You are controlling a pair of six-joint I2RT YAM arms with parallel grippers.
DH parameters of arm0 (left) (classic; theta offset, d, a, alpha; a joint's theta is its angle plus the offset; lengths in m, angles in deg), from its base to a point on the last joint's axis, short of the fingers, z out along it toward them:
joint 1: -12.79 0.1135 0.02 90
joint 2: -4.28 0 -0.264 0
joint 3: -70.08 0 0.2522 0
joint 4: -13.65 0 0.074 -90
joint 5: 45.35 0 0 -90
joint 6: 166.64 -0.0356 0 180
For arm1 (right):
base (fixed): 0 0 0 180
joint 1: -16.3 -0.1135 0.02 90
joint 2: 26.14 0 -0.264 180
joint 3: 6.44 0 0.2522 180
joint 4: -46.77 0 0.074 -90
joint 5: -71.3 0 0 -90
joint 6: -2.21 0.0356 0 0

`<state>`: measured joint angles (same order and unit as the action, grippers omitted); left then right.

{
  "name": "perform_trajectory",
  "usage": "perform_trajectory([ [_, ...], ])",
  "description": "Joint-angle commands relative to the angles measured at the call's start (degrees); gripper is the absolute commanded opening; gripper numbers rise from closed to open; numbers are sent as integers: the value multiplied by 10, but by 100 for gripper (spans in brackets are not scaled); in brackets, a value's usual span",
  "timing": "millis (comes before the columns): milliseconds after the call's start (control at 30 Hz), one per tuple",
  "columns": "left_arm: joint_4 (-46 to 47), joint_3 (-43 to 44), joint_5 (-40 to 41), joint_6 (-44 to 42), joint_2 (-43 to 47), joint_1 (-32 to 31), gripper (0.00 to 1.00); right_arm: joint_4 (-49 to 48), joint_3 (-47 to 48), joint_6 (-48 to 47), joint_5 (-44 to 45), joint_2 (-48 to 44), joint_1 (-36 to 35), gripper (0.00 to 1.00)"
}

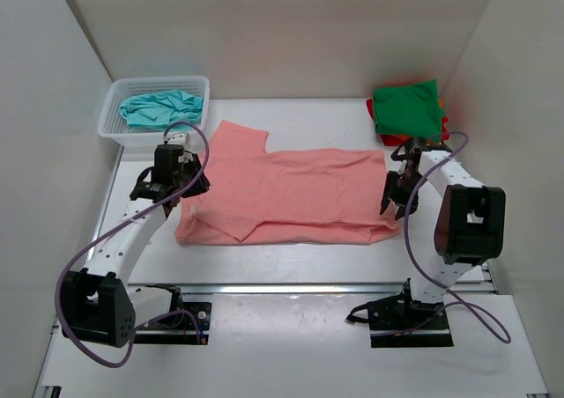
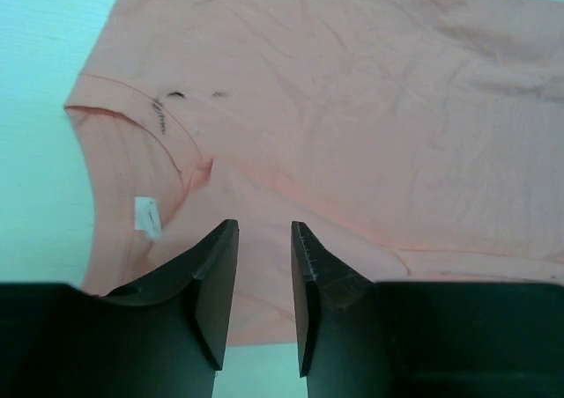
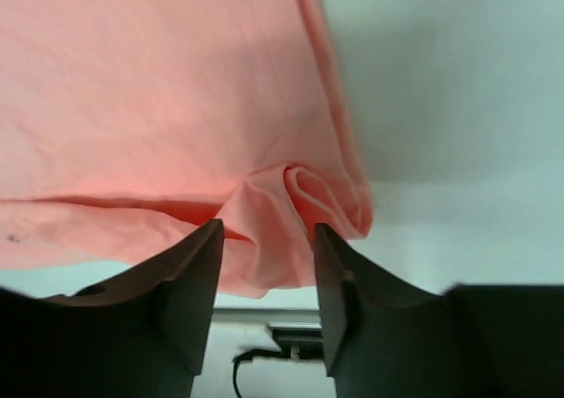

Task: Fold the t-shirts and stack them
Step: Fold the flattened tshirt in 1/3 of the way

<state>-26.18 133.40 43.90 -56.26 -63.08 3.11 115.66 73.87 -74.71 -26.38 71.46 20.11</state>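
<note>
While the salmon pink t-shirt point(image 1: 291, 195) lies partly folded across the middle of the surface point(image 1: 308, 261), collar toward the left arm and hem toward the right, both arms hang low at its two ends; the left claw point(image 2: 264, 231) is over the collar end, its fingers parted by a narrow gap with pink cloth showing between them and nothing pinched; the neckline and a small white label sit just beyond its tips. The right claw point(image 3: 267, 229) is at the near corner of the hem, its fingers spread wider, and a small bunched fold of the hem lies just past the tips, not clamped. A teal t-shirt point(image 1: 163, 109) is crumpled inside the white mesh basket point(image 1: 113, 127) at the far left corner. At the far right a folded green t-shirt point(image 1: 407, 107) tops a pile, with the red t-shirt point(image 1: 371, 109) showing at its edge below.
</note>
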Motion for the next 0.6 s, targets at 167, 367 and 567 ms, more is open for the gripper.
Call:
perform_trajectory([
  [167,24,22,30,-8,-4,21,49,-91,-34,28,50,-134,32,36],
  [367,14,9,25,-10,18,12,48,-76,-74,16,72,-159,28,31],
  [567,6,-29,20,-9,50,12,48,-42,-96,22,52,-169,2,25],
])
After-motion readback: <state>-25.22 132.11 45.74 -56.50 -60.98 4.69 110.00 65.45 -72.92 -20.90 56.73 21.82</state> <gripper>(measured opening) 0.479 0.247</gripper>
